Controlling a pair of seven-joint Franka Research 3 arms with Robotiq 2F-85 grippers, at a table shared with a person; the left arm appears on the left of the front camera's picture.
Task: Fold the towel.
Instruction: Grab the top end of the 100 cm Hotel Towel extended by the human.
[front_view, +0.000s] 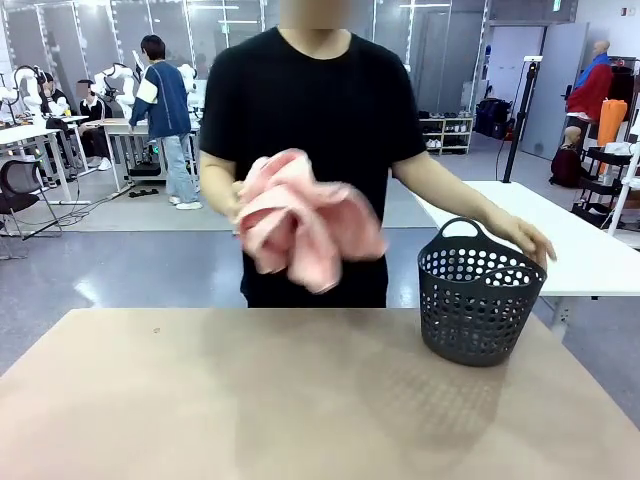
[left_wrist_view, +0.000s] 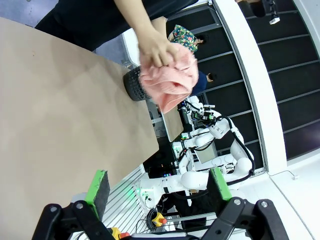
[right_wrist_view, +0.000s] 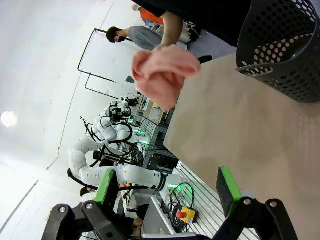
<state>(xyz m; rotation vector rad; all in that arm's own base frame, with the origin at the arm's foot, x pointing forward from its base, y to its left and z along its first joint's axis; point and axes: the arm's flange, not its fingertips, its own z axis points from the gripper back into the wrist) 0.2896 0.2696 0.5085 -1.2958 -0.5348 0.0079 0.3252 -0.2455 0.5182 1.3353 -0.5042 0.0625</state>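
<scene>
1. The towel (front_view: 300, 222) hangs bunched from a person's hand (left_wrist_view: 157, 47), drooping downward with no clear long axis.
2. It is salmon-pink and crumpled, held in the air at the bench's (front_view: 250, 400) far side, left of the basket (front_view: 478, 300).
3. The robot's left hand (left_wrist_view: 159, 185) and right hand (right_wrist_view: 166, 184) gape wide, empty.
</scene>
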